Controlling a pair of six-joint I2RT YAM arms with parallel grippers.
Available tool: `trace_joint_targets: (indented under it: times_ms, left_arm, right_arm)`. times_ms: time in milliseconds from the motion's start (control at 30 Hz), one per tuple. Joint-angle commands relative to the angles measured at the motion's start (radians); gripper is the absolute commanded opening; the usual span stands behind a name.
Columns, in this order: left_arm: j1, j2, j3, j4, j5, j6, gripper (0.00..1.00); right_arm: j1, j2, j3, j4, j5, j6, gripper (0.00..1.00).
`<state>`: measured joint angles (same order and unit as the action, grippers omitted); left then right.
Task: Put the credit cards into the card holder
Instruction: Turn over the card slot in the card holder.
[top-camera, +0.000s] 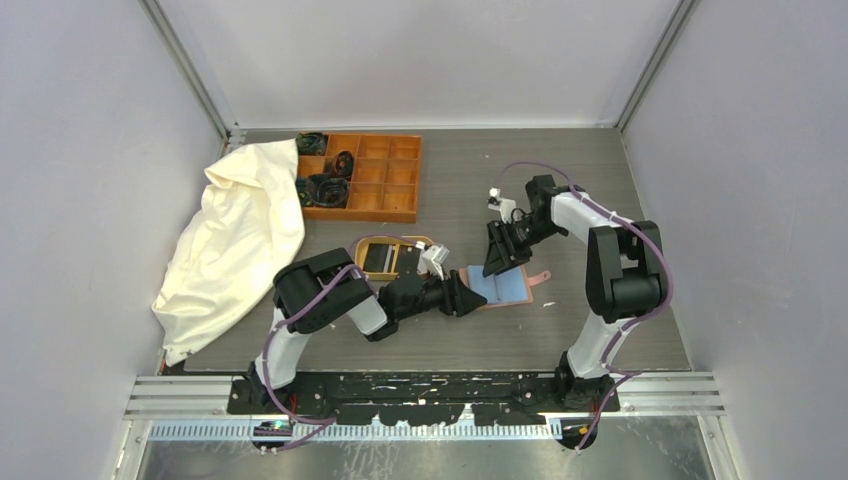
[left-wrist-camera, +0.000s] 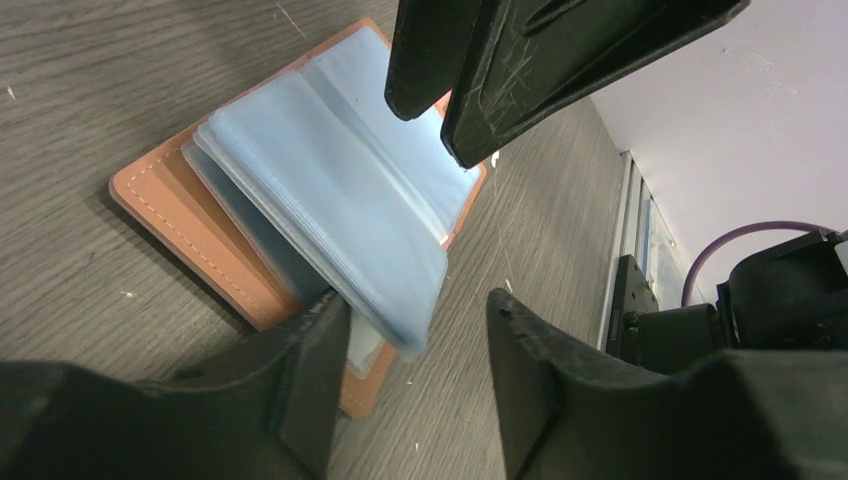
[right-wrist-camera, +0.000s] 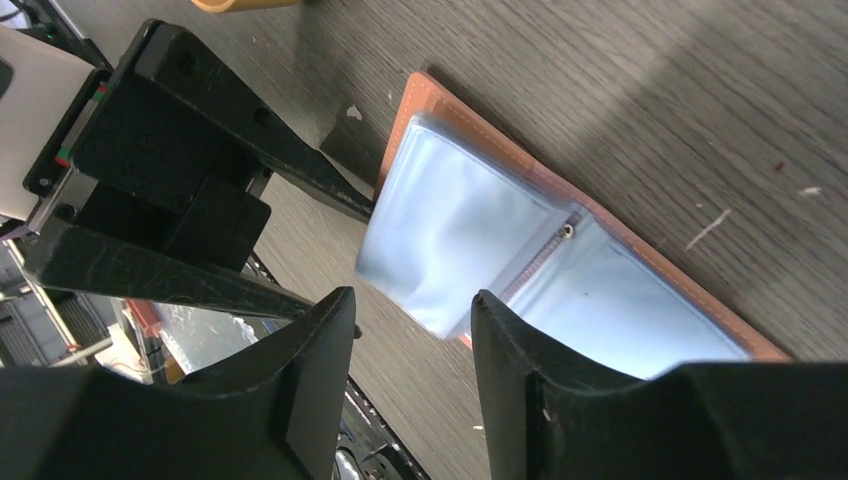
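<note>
— Where's the holder (top-camera: 505, 288)?
— Open flat on the surface (top-camera: 600, 190), sleeves (left-wrist-camera: 330, 190) up, right of the tray (top-camera: 395, 240) with black cards (top-camera: 378, 260).
— Jaws?
— Left jaws and right jaws both spread, each straddling a sleeve corner, unclamped.

We log: arm links (top-camera: 583, 213) white with black joints; purple cable (top-camera: 529, 167) looped behind each wrist; fingers (left-wrist-camera: 560, 60) matte black, wedge-shaped, scratched; white block (top-camera: 435, 258) behind left gripper (top-camera: 470, 298).

Open card holder (top-camera: 507, 286) lies flat, sleeves fanned; credit cards (top-camera: 379, 259) apparently nearby.
</note>
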<state>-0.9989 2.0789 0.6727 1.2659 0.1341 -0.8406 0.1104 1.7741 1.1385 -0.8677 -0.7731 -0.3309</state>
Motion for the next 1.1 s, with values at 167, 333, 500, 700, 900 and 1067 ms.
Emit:
trace_joint_targets:
  times_ms: [167, 333, 500, 700, 900, 1067]
  left_arm:
    - [0.007, 0.006, 0.034, 0.102, 0.054, 0.006, 0.51]
    - [0.009, -0.021, 0.059, 0.088, 0.071, 0.025, 0.53]
    - [0.01, 0.012, 0.111, 0.084, 0.105, 0.028, 0.53]
    - [0.012, 0.039, 0.158, 0.081, 0.128, 0.04, 0.54]
    - [0.022, 0.058, 0.168, 0.079, 0.131, 0.028, 0.54]
    - [0.031, 0.062, 0.17, 0.086, 0.134, 0.015, 0.55]
  right_arm:
    - [0.019, -0.018, 0.027, 0.026, 0.071, 0.052, 0.53]
    - [-0.01, -0.033, 0.039, 0.006, 0.031, 0.052, 0.54]
    - [-0.053, -0.058, 0.034, -0.003, -0.023, 0.061, 0.58]
    - [-0.056, -0.018, 0.043, -0.03, -0.025, 0.056, 0.61]
    - [-0.056, 0.024, 0.055, -0.049, -0.009, 0.051, 0.56]
    - [-0.057, 0.045, 0.063, -0.063, 0.007, 0.047, 0.46]
